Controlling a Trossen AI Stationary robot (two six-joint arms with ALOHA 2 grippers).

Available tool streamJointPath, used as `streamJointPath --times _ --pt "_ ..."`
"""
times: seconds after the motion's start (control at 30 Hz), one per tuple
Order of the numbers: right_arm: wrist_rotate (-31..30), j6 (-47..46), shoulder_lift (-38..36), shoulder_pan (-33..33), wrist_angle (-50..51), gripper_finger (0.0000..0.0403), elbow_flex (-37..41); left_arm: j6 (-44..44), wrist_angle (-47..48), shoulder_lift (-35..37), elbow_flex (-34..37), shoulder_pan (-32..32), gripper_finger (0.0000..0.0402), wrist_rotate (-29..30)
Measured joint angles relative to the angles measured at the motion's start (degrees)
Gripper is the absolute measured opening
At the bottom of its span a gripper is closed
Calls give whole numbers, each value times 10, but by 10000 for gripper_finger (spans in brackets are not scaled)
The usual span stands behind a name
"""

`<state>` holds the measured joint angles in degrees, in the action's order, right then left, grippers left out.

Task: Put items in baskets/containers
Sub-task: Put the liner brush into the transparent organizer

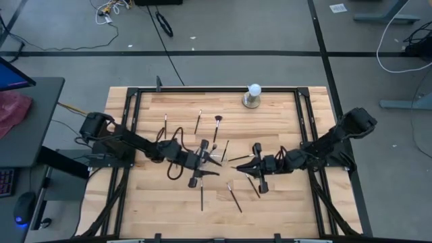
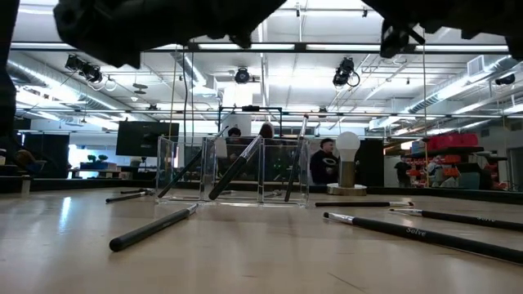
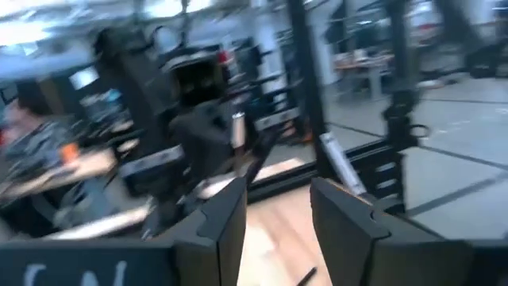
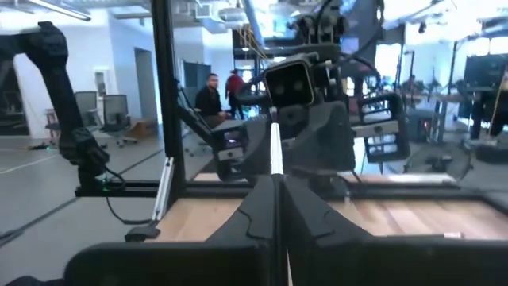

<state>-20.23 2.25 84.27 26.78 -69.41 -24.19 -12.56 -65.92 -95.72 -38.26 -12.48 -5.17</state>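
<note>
Centrally in the high view, the left gripper (image 1: 210,160) hangs with its two dark fingers (image 3: 226,226) apart, a clear gap between them and nothing in it. The right gripper (image 1: 244,164) faces it from the frame's right, fingers pressed together on a thin brush whose pale metal collar and tip stand out from the seam between them. Both dark jointed arms reach in high from the table's outer edges toward the middle, wrists nearly meeting.

The small clear plastic rectangular tray (image 2: 233,170) sits mid-frame in the low view, its thin transparent walls upright, with several slender dark-handled makeup brushes (image 2: 237,166) leaning slanted inside it. More thin brushes lie flat on the light wooden slatted tabletop (image 1: 283,202): some in the upper middle of the high view (image 1: 217,127), others in the lower middle (image 1: 234,196). A white ball on a round metal base (image 1: 252,96) stands near the top edge, well apart from the grippers.
</note>
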Motion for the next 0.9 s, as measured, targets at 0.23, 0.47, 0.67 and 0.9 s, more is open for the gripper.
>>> streamJointPath --times 0.23,0.47,0.67,0.9 --pt "19 19 0 -9 5 10 -14 -13 8 -42 -74 1 213 24" --pt "20 17 0 -9 16 10 -14 -20 23 -56 -114 0 223 17" --pt "19 18 0 -9 17 10 -14 -16 32 -56 -122 -3 151 14" --pt "21 19 0 -9 19 10 -14 -16 39 -56 -122 -3 51 15"
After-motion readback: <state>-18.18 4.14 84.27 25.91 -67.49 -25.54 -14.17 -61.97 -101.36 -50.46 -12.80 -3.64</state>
